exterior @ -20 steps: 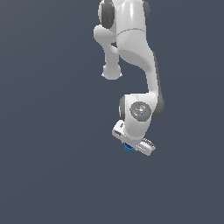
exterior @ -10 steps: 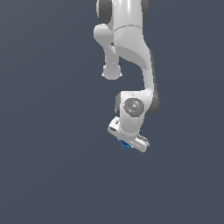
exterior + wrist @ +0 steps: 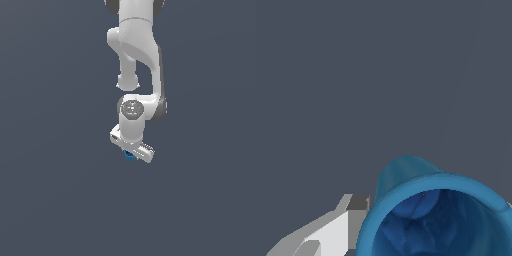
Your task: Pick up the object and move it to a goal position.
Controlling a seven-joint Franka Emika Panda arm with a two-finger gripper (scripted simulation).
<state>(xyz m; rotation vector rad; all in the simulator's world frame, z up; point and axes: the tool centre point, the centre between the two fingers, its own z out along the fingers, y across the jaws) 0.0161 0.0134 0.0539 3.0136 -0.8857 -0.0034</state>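
Observation:
The object (image 3: 129, 156) is a small blue cup-like cylinder. In the exterior view only its lower part shows, under the white hand of my gripper (image 3: 131, 152), near the middle of the picture. In the wrist view the blue object (image 3: 431, 220) fills the foreground, its open mouth and darker inside facing the camera. One grey-white finger (image 3: 341, 227) presses against its side; the other finger is almost hidden behind the cup. The gripper is shut on the object and holds it off the dark grey floor (image 3: 60, 200).
The white arm (image 3: 137, 55) reaches down from the top of the exterior view. Only the plain dark grey floor (image 3: 356, 75) shows around and below the gripper. No marker or other object is visible.
The gripper, with the blue object in it, has moved toward the exterior view's left and slightly up. The arm's upper links have swung the same way.

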